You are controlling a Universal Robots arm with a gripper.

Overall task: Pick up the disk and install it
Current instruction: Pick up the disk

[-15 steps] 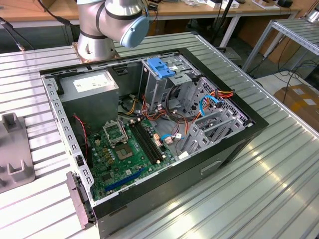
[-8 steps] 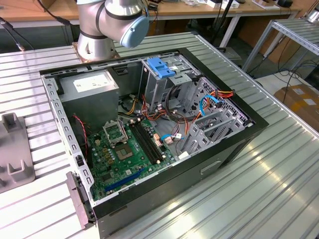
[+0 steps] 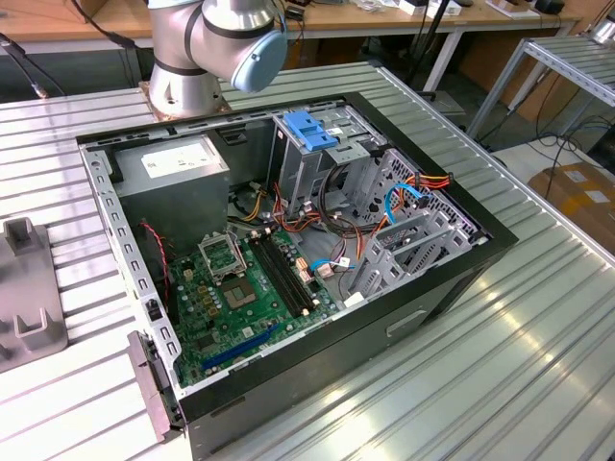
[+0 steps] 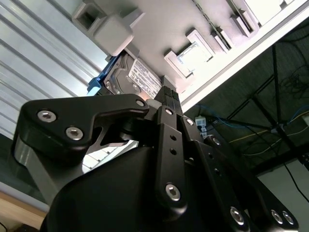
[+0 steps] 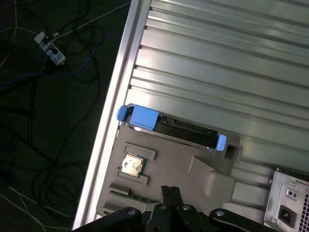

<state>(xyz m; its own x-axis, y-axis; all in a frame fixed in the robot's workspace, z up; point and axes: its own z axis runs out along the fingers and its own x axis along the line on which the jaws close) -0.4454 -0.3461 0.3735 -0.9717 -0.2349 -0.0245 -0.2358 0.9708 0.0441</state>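
The gripper (image 5: pixel 170 191) has its two black fingers pressed together and holds nothing. In both wrist views it hangs over a grey moulded tray (image 5: pixel 203 166), touching neither the tray nor the parts in it.

The disk (image 5: pixel 186 132) stands on its long edge in a slot at the tray's rim, just beside the ribbed metal table (image 5: pixel 217 58). It has a dark body with bright blue rails at both ends. In the second wrist view the gripper (image 4: pixel 170 94) points towards the disk (image 4: pixel 140 77), whose labelled face shows just past the fingertips, apart from them.

A small square processor chip (image 5: pixel 131 165) lies in another pocket of the tray, near the disk.

The middle of the exterior view shows an open computer case (image 3: pixel 480 242) lying on the table, with a green motherboard (image 3: pixel 240 298) inside. A blue bracket (image 3: pixel 312 130) tops its metal cage. The robot arm (image 3: pixel 211 38) rises at the upper left of that frame.
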